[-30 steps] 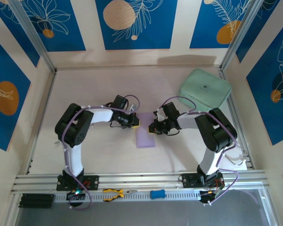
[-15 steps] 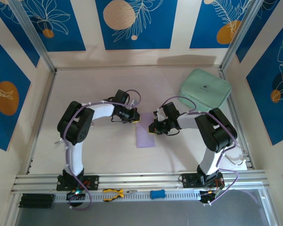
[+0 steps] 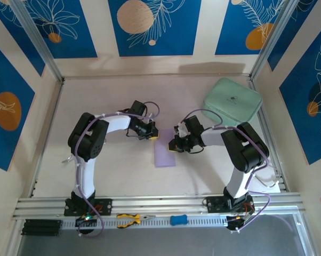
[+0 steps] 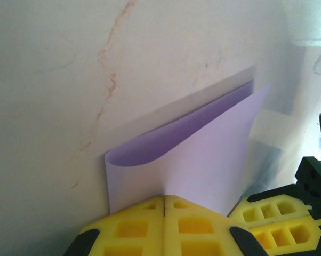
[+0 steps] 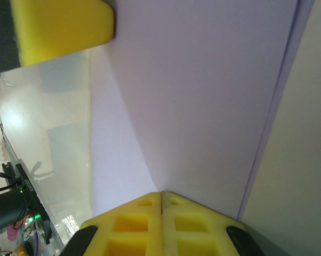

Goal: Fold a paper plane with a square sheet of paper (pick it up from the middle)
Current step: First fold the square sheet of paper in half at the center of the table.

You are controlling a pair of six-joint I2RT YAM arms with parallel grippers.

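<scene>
The square sheet of paper (image 3: 165, 153) lies mid-tabletop between the two arms, doubled over into a narrow rectangle. The left wrist view shows its fold as an open, rounded loop, so I judge the first halving fold is made but not creased. The left hand (image 3: 152, 136) has its yellow jaws pressed together at the sheet's far left corner. The right hand (image 3: 174, 145), jaws likewise together, sits at the right edge. Whether either pinches paper, I cannot tell. Next, the loop wants pressing flat while the other hand pins the edges aligned.

The tabletop (image 3: 107, 106) is pale and faintly stained, and a mint-green case (image 3: 233, 101) lies at its far right corner. Blue leaf-patterned wall panels (image 3: 150, 26) surround it.
</scene>
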